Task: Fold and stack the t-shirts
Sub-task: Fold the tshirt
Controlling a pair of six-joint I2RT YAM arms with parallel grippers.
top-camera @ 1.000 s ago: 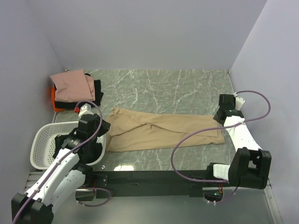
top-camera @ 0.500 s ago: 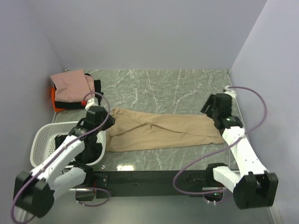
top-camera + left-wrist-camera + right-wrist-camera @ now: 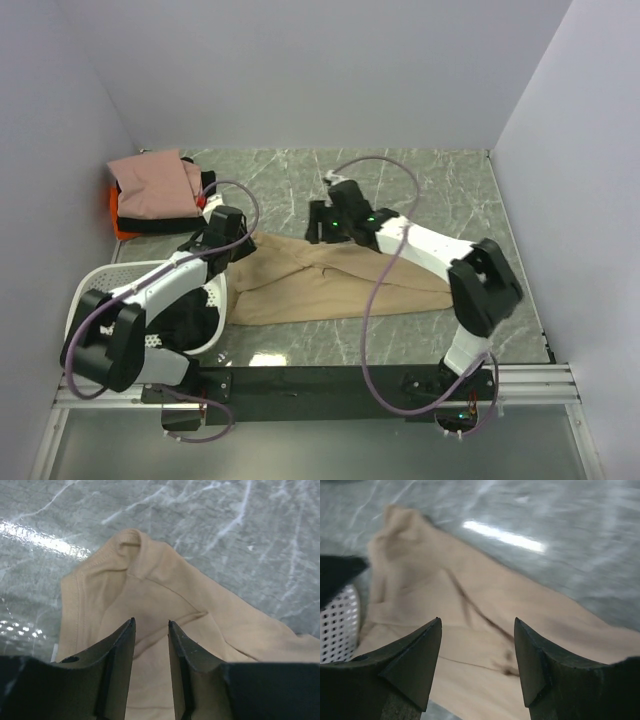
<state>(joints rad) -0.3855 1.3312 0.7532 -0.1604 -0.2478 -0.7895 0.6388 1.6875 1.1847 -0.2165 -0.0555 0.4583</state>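
A tan-beige t-shirt [image 3: 350,285] lies flattened and folded lengthwise across the grey marble table [image 3: 420,190]. My left gripper [image 3: 238,247] hovers over its far left corner; in the left wrist view the gripper [image 3: 151,622] is open by a narrow gap with only cloth [image 3: 150,580] below it. My right gripper [image 3: 320,232] is over the shirt's far edge near the middle; in the right wrist view it [image 3: 477,620] is wide open and empty above the cloth [image 3: 470,605]. A stack with a dusty pink shirt [image 3: 155,185] on black [image 3: 209,190] and orange [image 3: 118,217] sits at the back left.
A white perforated basket [image 3: 100,300] stands at the near left, beside the left arm, with something dark inside; it also shows in the right wrist view [image 3: 337,625]. Walls close in the table on the left, back and right. The right arm's purple cable [image 3: 375,300] loops over the shirt.
My right arm swung left from the shirt's right end to its middle. My left gripper reached forward from over the basket to the shirt's far left corner. The shirt has not moved.
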